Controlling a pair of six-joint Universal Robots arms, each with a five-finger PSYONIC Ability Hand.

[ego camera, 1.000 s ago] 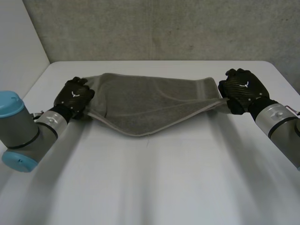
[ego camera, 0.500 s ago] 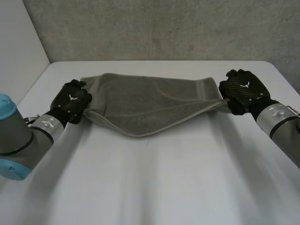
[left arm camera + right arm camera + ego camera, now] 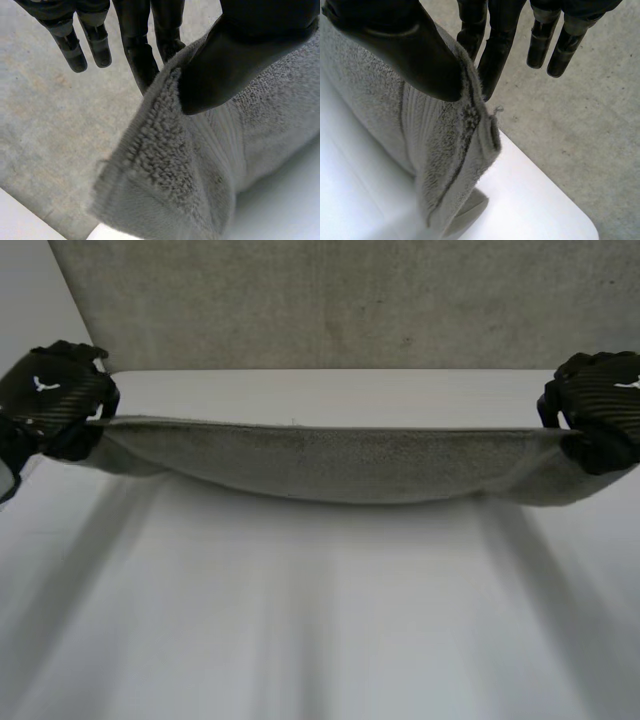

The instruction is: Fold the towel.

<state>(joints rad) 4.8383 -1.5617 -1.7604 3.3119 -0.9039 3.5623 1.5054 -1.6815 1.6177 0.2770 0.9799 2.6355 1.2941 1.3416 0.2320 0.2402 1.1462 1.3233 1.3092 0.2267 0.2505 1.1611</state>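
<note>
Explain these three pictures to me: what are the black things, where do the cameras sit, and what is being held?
The black shapes are the two robot hands. The wide picture comes from a camera set behind and between them, looking down at the white table. There the left robot hand and the right robot hand each pinch one end of a grey towel, stretched between them and sagging in the middle. The other two pictures come from wrist cameras looking along each palm: each shows a thumb pressing the towel's edge against the fingers.

Over table [image 3: 320, 640]: towel [image 3: 340, 465] strung between left hand [image 3: 50, 400] at left end, right hand [image 3: 600, 410] at right end.
</note>
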